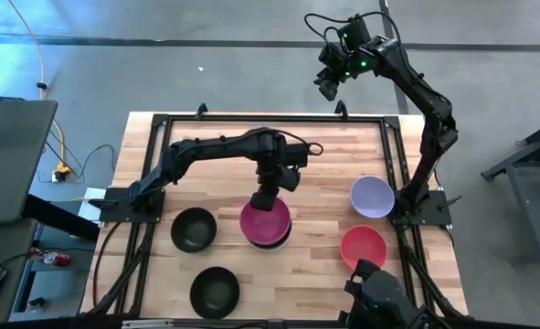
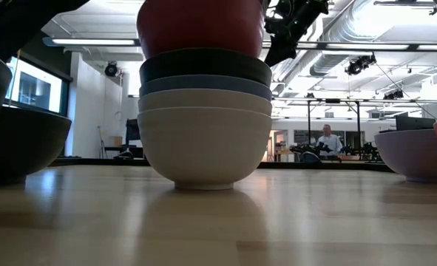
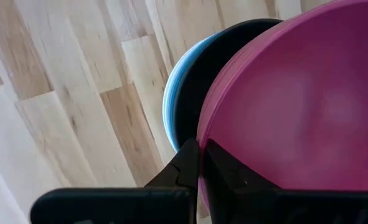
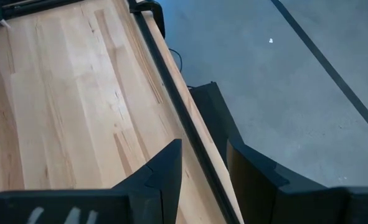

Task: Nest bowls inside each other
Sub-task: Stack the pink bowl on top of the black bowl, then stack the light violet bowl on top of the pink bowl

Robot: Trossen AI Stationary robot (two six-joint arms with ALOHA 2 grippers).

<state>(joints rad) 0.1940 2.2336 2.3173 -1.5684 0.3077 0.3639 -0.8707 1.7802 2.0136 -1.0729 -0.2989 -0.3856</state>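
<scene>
We see the left gripper (image 1: pixel 266 198) at the middle of the table, its fingers pinched shut on the rim of the magenta bowl (image 1: pixel 264 220). The left wrist view shows one dark finger (image 3: pixel 187 165) outside that rim and the other inside it.

The magenta bowl sits on top of the stack (image 2: pixel 205 96). From the low view we count the layers beneath it: a black bowl (image 2: pixel 205 66), a blue bowl (image 2: pixel 205 83), then two white bowls (image 2: pixel 203 144), the lowest standing on the wooden table (image 1: pixel 324 155). In the left wrist view the blue rim (image 3: pixel 169 102) and the black rim (image 3: pixel 187 106) show just outside the magenta one, so the top bowl lies somewhat off-centre or tilted; we cannot tell which.

Taking the stack as the clock's centre in the high view, a black bowl (image 1: pixel 194 228) stands at nine o'clock, near but apart, and holds nothing. Another black bowl (image 1: pixel 215 291) stands at about seven o'clock, also with nothing in it. The lavender bowl (image 1: pixel 372 196) lies at about two o'clock and the red bowl (image 1: pixel 363 247) at about four o'clock, close to each other near the table's right edge, and both hold nothing.

The right gripper (image 1: pixel 329 84) waits high beyond the table's far edge at about one o'clock, its fingers spread apart with nothing between them, as the right wrist view shows (image 4: pixel 202 168).
</scene>
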